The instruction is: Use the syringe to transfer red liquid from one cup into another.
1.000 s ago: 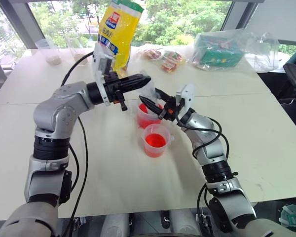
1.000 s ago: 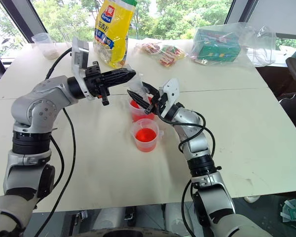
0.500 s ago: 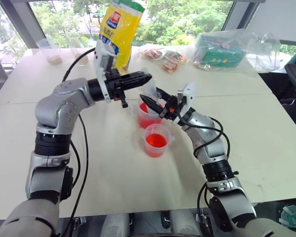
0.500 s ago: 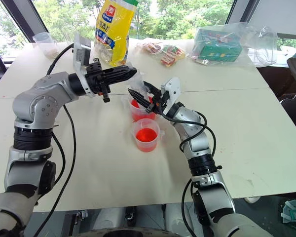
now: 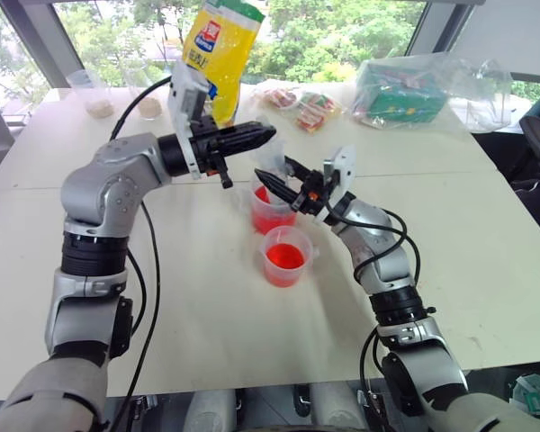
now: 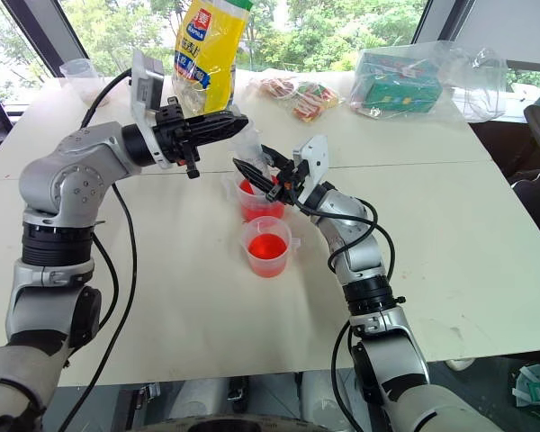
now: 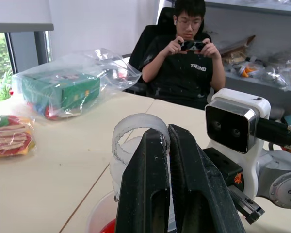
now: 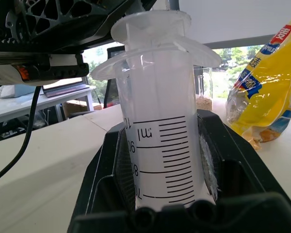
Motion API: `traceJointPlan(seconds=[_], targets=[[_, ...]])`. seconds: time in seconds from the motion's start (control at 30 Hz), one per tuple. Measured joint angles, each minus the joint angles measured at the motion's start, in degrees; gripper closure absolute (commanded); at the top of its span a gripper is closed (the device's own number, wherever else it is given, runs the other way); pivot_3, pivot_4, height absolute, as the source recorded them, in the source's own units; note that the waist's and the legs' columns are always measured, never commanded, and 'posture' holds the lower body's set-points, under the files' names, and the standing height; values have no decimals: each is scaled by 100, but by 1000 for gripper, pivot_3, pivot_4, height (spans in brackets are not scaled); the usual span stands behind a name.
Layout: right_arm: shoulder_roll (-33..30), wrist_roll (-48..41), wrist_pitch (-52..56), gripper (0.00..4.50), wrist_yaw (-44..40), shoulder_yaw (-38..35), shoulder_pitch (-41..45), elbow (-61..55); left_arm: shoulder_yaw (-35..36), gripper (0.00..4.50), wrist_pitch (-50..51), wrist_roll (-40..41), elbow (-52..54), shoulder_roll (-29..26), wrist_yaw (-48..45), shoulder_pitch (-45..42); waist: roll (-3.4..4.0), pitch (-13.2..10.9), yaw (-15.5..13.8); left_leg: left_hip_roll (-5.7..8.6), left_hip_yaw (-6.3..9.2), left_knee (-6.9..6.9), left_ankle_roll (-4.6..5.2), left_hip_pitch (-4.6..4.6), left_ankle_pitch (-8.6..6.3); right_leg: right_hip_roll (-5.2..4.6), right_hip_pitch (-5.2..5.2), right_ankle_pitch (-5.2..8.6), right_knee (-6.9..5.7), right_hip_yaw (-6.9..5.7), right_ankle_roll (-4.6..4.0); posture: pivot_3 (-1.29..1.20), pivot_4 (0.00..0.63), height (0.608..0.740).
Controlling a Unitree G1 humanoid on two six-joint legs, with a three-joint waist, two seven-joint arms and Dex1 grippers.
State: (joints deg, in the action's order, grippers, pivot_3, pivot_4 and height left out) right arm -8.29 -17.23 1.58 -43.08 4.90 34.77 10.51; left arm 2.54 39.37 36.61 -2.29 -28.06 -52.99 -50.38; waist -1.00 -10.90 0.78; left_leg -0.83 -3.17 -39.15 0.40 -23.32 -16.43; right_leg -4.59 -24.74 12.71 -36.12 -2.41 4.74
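On the white table (image 5: 207,297), right pincer (image 6: 252,175) clamps the syringe (image 8: 160,126) upright, tip down.

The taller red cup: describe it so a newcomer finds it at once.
Start at the tall yellow snack bag on the white table. Nearer the robot stand two clear plastic cups of red liquid; the taller, wider cup is the farther one, under the clear plastic syringe. The shorter cup has a rim tab.

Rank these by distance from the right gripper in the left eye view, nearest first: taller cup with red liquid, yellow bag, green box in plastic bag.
1. Taller cup, directly under the right gripper, which holds the syringe above it.
2. Yellow bag, standing toward the table's far edge, left of the right gripper.
3. Green box in plastic bag, far side, to the right.
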Motion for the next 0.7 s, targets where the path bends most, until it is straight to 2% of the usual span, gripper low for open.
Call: traceJointPlan(seconds=[0.7], targets=[[5,0,59,3099,0,-53,8,5,0,4456,-165,-102,-203,-4,-50,-204,0,0,-3,0,0,0,0,0,0,0,0,0,0,0,0,0,150,740]])
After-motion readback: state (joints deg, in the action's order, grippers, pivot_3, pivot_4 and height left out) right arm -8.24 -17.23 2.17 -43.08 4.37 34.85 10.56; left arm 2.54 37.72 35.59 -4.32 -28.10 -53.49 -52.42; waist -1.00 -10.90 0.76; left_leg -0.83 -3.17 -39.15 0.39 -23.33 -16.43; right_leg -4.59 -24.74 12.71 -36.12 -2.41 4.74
